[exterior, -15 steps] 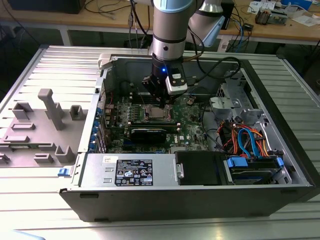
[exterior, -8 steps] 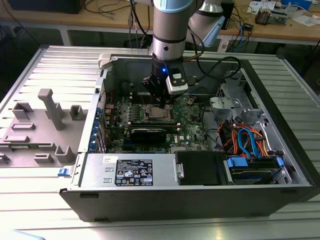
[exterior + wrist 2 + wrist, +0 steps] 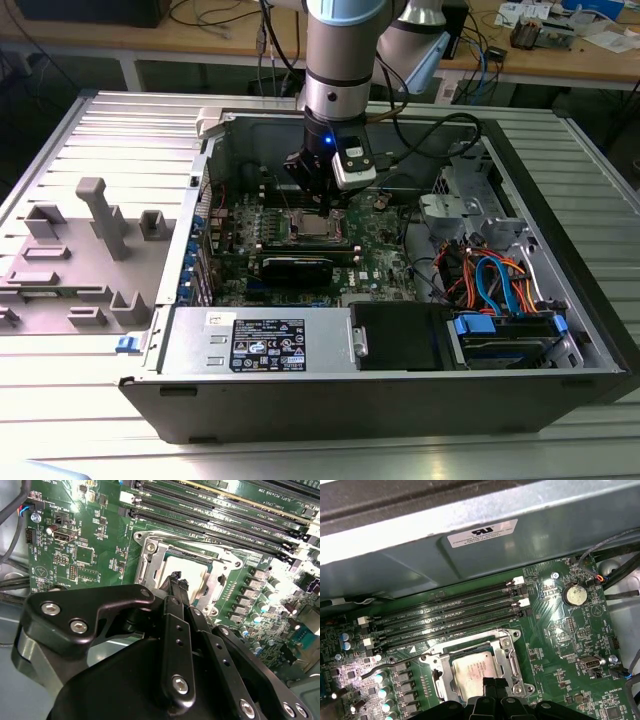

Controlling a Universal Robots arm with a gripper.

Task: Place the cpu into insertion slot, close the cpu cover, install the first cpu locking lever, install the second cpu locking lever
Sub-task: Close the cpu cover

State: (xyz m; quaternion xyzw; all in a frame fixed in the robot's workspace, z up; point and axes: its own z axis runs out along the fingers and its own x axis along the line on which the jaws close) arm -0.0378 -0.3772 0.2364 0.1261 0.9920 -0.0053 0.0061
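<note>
Overhead, arm: we see it reaching down into the open computer case (image 3: 300,400), which lies on the ribbed metal desk (image 3: 90,400).
Hand (image 3: 495,682): black fingertips pressed together, with nothing that we can see between them; it hangs just above the socket, over one edge of the chip.
Cpu (image 3: 475,672): seated in the insertion slot (image 3: 165,562), dull silver top facing up.
Cpu cover (image 3: 512,660): lies down flat, its metal frame around the chip, whose top shows through the cut-out.
Locking levers: we cannot tell whether they are latched.
Circuit board (image 3: 570,645): green, ringing the socket; the long memory slots (image 3: 445,615) run just beside it.
Grey fixture (image 3: 100,215): on the desk at the exterior view's left, right beside the case.
</note>
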